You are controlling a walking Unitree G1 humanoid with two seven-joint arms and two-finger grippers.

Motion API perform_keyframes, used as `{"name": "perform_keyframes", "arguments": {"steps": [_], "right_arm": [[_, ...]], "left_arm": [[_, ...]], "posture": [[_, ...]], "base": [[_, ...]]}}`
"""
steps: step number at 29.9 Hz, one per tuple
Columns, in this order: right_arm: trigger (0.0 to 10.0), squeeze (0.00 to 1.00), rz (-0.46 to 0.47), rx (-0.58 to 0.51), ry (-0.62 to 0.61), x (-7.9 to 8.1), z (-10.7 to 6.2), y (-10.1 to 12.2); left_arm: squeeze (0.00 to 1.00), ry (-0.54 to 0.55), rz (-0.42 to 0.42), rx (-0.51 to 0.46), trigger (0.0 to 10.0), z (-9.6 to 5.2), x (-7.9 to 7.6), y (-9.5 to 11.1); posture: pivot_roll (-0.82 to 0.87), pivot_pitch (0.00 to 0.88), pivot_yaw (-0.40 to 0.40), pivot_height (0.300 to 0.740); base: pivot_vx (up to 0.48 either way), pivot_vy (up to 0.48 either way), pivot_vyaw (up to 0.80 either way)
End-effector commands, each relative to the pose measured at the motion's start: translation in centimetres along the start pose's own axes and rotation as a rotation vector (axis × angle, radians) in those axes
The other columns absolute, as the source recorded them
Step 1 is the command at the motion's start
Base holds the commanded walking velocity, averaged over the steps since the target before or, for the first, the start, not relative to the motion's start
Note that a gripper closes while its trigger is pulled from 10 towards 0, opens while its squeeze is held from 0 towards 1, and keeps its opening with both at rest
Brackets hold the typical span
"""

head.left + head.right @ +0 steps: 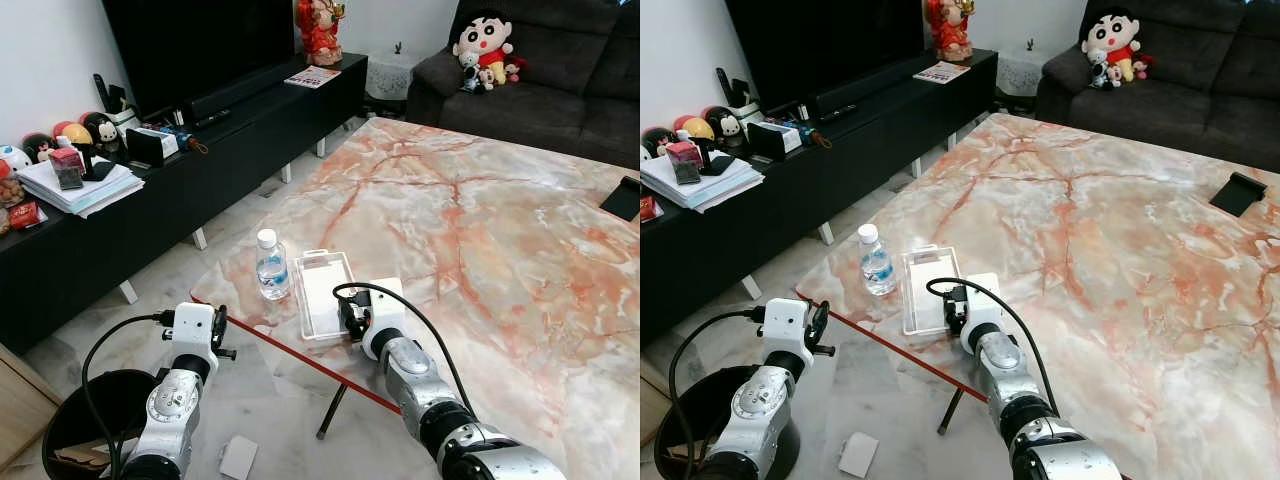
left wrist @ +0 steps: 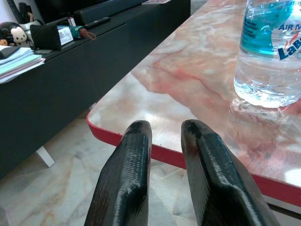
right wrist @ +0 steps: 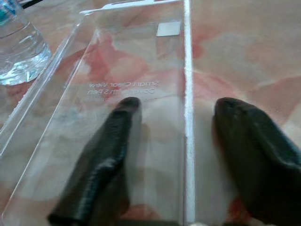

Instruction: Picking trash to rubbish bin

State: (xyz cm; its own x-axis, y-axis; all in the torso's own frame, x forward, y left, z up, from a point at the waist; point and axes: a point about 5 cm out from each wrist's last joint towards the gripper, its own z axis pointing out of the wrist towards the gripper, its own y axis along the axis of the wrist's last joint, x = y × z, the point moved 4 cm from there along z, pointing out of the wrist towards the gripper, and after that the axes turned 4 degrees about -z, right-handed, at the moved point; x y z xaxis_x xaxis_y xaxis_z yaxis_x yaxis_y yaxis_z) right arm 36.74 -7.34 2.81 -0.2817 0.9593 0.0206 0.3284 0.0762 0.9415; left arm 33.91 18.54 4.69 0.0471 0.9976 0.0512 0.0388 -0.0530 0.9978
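From the head, left eye: a marble table with a red edge fills the right side. Near its front corner stands a small water bottle, and just beside the bottle, on the side away from the black TV cabinet, lies a clear plastic tray, flat on the marble. The right gripper sits at the tray's near end. The left gripper hovers off the table, below the corner nearest the bottle. On the floor under that arm is the black rubbish bin, with a scrap of white paper close by.

The right eye gives the same layout, the tray touching nothing but the tabletop, the bottle apart from it.

Left wrist: the two black fingers stand slightly parted with nothing between them, pointing at the table edge, the bottle beyond.

Right wrist: the fingers are spread wide and straddle the tray's raised long rim, one finger seen through the clear plastic, the other outside on the marble. They do not look closed on it yet.

The tray looks very light, thin and springy, and slick on polished stone, so it would likely skate away if pushed. That upright rim seems the best place to pinch; a gentle squeeze should do, since hard pressure may buckle it.
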Motion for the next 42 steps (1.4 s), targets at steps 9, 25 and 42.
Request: {"name": "perform_keyframes", "arguments": {"steps": [9, 25, 42], "right_arm": [[0.0, 0.0, -0.017, -0.006, 0.021, 0.5, 0.2, 0.5], [0.0, 0.0, -0.011, -0.012, -0.014, -0.1, 0.1, 0.4], [0.0, 0.0, 0.137, -0.21, -0.121, -2.9, -0.5, 2.9]], "left_arm": [[0.0, -0.008, -0.007, 0.007, 10.0, 0.4, -0.1, 0.1], [0.0, -0.016, -0.003, 0.013, 10.0, 0.5, -0.1, 0.1], [0.0, -0.008, -0.015, 0.007, 10.0, 0.2, -0.2, -0.1]], "posture": [[0.05, 0.0, 0.008, 0.74], [0.05, 0.0, 0.015, 0.74], [0.05, 0.0, 0.01, 0.74]], "base": [[0.0, 0.0, 0.0], [0.0, 0.0, 0.0], [0.0, 0.0, 0.0]]}}
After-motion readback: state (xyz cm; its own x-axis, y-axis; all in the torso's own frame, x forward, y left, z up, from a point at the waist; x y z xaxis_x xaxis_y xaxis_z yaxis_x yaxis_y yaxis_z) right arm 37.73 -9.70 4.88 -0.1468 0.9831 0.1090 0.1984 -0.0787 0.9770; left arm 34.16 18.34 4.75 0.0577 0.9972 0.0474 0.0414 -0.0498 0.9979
